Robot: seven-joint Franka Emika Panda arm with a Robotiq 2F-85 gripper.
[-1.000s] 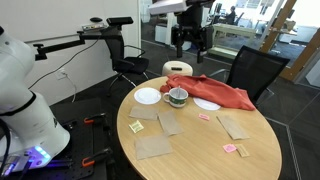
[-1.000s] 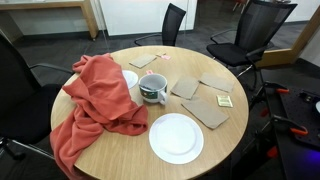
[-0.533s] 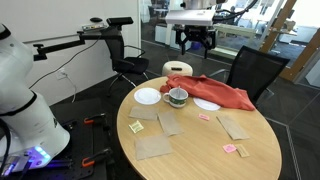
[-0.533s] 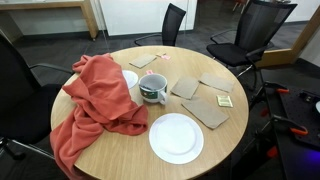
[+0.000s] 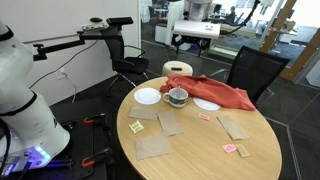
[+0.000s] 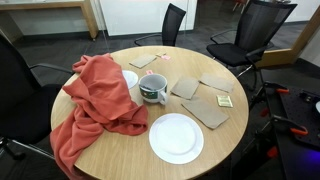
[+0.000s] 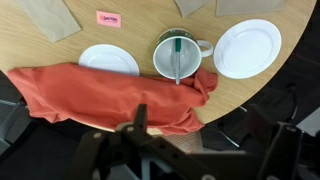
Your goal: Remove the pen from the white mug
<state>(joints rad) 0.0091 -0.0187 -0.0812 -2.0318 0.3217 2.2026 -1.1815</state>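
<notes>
The pen [image 7: 179,60] sits inside the mug [image 7: 178,57], leaning across the white inside from rim to rim. In the wrist view its long axis runs almost straight up and down the picture: one end rests by the rim nearest the pink packet [image 7: 108,18], the other by the rim next to the red cloth [image 7: 110,95]. That lower end looks paler than the green shaft.

The mug stands upright on the round table [image 5: 195,150] between two white plates [image 7: 108,60] [image 7: 247,47], with its handle turned toward the larger-looking plate. The cloth's edge lies right against its lower side.

The arm [image 5: 190,12] hangs high over the far edge of the table, well apart from the mug. The gripper [image 7: 160,150] shows only as a dark, blurred mass along the bottom of the wrist view – its fingers are apart, and nothing is seen in them.
</notes>
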